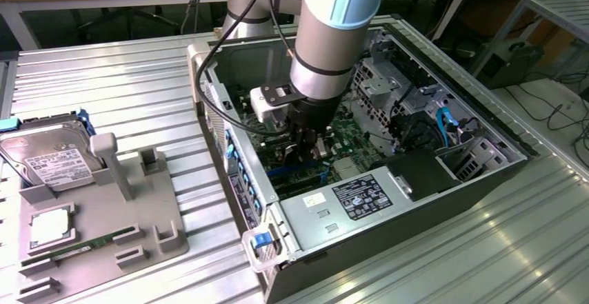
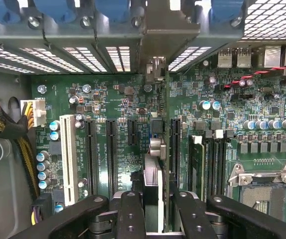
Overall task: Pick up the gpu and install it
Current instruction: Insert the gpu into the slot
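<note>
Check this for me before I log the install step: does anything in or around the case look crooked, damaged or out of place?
Nothing stands out. The gripper holds the gpu edge-on over the motherboard inside the open computer case, in line with the slots. The hard drive lies in the grey fixture outside.

Your arm [image 1: 322,35] is a thick silver-grey tube with a pale blue cap at its joint and a thin black band near the wrist. A white boxy module [image 1: 273,103] sits on the wrist. Below, the end effector [image 2: 152,211] is black, with round screw heads along its linkages.
</note>
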Robot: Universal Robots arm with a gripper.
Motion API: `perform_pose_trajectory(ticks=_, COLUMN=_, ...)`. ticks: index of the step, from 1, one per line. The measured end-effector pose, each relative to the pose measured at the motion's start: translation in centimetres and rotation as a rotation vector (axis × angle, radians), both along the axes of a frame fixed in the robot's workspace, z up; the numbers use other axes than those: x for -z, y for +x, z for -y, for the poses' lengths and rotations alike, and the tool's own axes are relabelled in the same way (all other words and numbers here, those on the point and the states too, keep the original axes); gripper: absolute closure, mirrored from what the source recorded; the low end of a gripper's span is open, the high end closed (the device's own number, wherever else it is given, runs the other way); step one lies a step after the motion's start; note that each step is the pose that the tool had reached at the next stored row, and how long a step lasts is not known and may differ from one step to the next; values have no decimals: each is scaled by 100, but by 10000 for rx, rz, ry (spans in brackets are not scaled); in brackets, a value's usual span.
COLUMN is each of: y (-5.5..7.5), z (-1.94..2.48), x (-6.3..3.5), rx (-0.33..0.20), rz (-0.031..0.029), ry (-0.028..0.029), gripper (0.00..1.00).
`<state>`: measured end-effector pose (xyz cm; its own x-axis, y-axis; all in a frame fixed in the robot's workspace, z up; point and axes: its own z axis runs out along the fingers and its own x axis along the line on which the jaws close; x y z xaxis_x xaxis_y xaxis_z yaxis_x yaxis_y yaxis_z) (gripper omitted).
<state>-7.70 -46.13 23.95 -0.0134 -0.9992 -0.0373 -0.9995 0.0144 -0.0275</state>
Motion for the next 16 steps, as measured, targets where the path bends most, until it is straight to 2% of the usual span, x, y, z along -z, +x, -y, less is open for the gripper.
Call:
perform_pose_trajectory(ticks=4, y=0, z=0, x=-58, rx=-1, rz=5, ry=-1, gripper=72)
perform_pose_trajectory(ticks=16, y=-4, z=-12, x=-30, rx=-1, rz=6, ry=24, gripper=72)
